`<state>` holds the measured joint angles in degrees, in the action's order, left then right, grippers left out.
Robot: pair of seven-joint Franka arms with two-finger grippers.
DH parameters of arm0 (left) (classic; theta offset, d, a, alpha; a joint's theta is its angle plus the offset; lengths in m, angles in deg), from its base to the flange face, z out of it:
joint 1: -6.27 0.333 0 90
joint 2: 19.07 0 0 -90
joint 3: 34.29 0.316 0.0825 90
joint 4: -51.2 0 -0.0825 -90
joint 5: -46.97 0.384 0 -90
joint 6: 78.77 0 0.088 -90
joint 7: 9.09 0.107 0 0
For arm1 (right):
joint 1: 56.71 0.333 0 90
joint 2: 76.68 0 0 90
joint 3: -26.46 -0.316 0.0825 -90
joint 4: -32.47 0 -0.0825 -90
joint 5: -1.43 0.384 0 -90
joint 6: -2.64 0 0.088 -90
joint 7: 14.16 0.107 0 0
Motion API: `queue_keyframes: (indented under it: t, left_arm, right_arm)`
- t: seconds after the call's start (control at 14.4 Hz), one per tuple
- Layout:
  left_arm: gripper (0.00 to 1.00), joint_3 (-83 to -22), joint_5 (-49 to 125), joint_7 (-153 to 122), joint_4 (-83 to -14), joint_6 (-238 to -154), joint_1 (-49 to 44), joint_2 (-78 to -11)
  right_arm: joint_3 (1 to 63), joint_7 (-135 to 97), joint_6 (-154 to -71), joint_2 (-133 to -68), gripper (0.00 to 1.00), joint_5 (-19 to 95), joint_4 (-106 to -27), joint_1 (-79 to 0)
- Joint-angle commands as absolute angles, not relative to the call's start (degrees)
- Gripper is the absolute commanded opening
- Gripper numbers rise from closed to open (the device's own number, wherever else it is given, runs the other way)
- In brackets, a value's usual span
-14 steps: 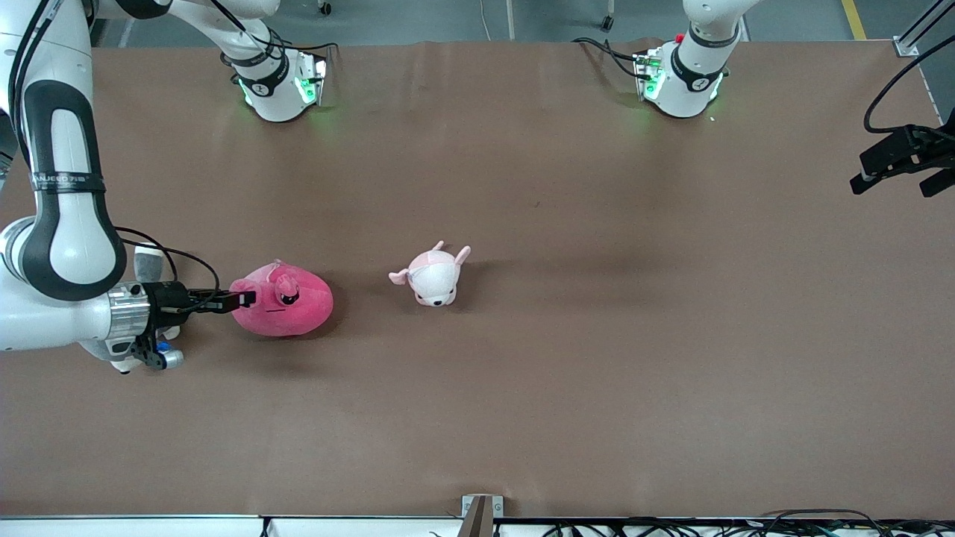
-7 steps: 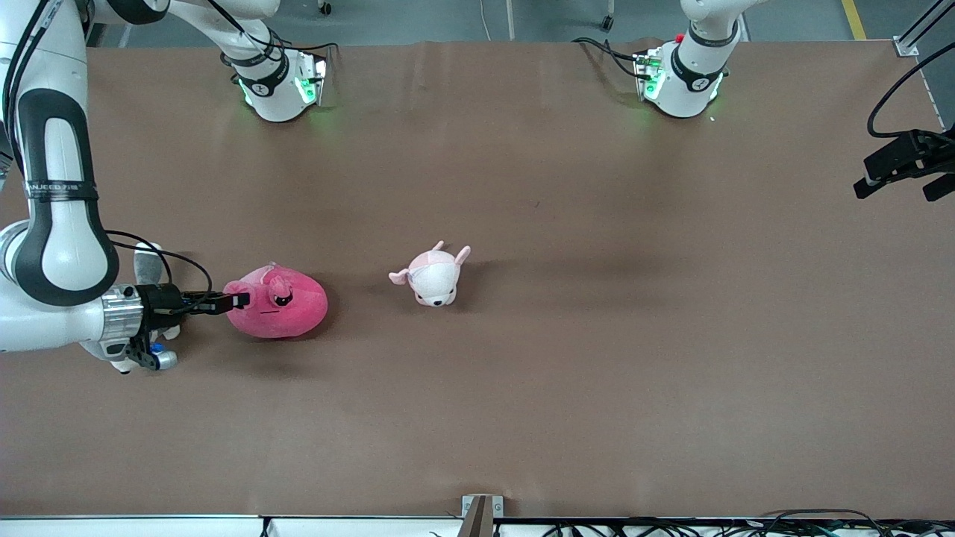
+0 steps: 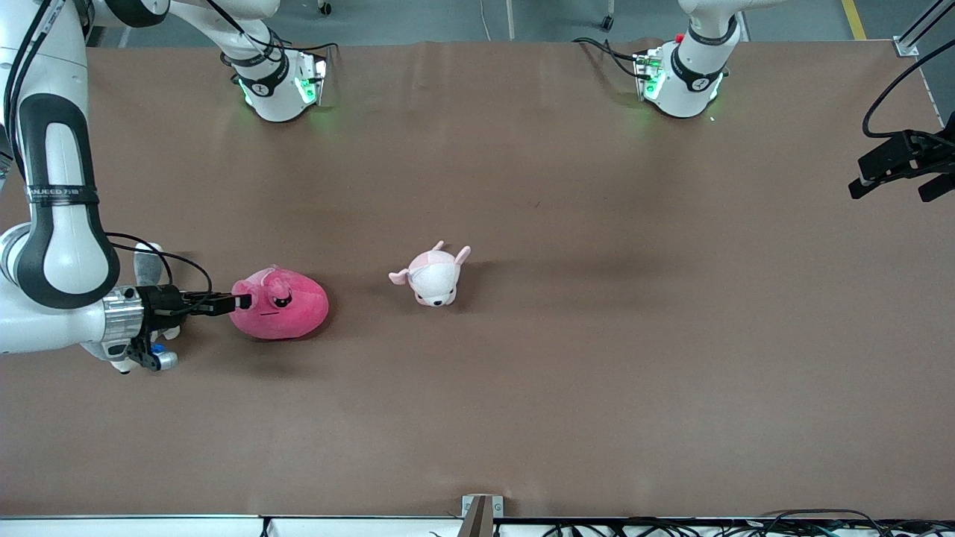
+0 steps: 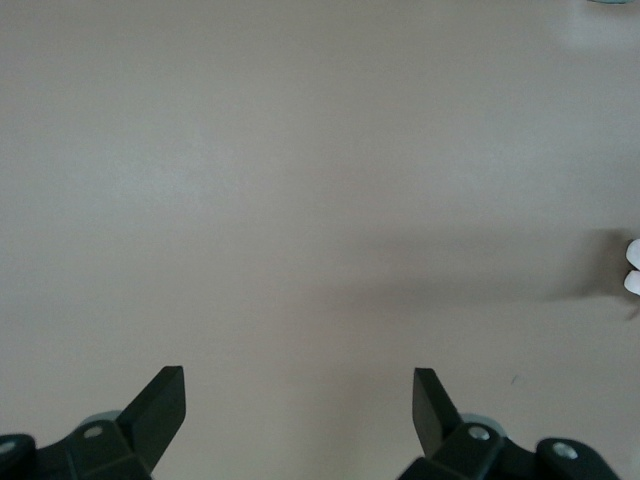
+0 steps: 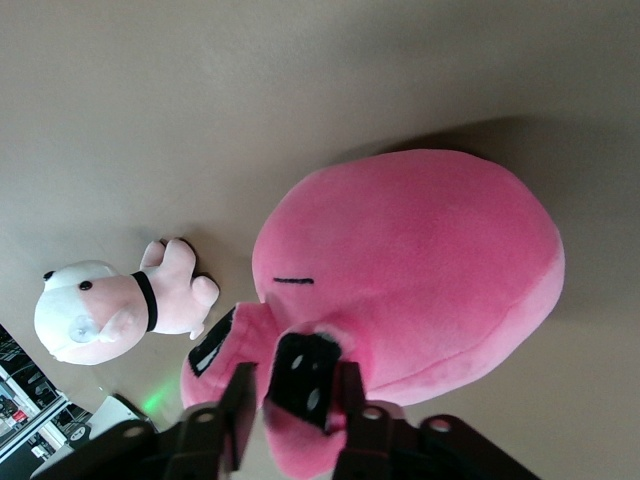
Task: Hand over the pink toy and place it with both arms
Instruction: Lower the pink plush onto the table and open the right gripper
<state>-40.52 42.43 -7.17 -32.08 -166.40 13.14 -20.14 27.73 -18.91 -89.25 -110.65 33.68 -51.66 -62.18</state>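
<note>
The right gripper (image 3: 240,301) pinches an edge of the pink toy (image 3: 282,305), which rests on the table (image 3: 597,358) at its fingertips, beside the small pale plush (image 3: 433,276). The left gripper (image 4: 298,405) waits over bare table, fingers spread.

The pink toy (image 3: 280,306) is lying on the worktop (image 3: 597,373) toward the right arm's end, and the right claw (image 3: 237,301) is crowding its end that faces away from the small pale plush (image 3: 433,275). That plush is sitting near the toy toward the left arm's end, leaving a bare gap between them. From the plush onward toward the left arm's end, open worktop is stretching wide. The left claw (image 4: 298,400) is hanging spread over bare surface.
</note>
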Motion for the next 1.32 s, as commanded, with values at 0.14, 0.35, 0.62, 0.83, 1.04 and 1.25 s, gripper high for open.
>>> queue_keyframes:
  t: [0.14,0.35,0.62,0.83,1.04,1.25]
  left_arm:
    - [1.0,-39.48,43.28,-7.07,-30.98,-166.04,11.28,-20.39]
    - [1.0,-37.47,43.28,-6.98,-30.98,-165.95,9.1,-20.21]
    - [1.0,-30.34,43.19,-6.89,-30.98,-165.95,2.67,-20.21]
    - [1.0,-30.51,43.19,-6.98,-30.89,-166.04,2.93,-20.12]
    - [1.0,-30.51,43.19,-6.89,-30.89,-166.04,2.93,-20.12]
    - [1.0,-30.43,43.28,-6.89,-30.98,-166.04,3.11,-20.21]
  right_arm:
    - [26.73,-18.73,-87.54,-101.58,1.0,29.22,-51.03,-63.65]
    - [26.37,-13.13,-87.1,-94.89,1.0,22.98,-51.03,-63.21]
    - [26.2,-11.95,-86.13,-88.73,1.0,7.43,-49.63,-61.36]
    - [26.55,-12.22,-86.13,-87.84,1.0,2.76,-47.0,-61.54]
    - [26.64,-13.18,-86.13,-87.15,1.0,2.83,-45.49,-62.85]
    - [26.9,-17.23,-87.27,-85.91,1.0,2.83,-45.93,-63.03]
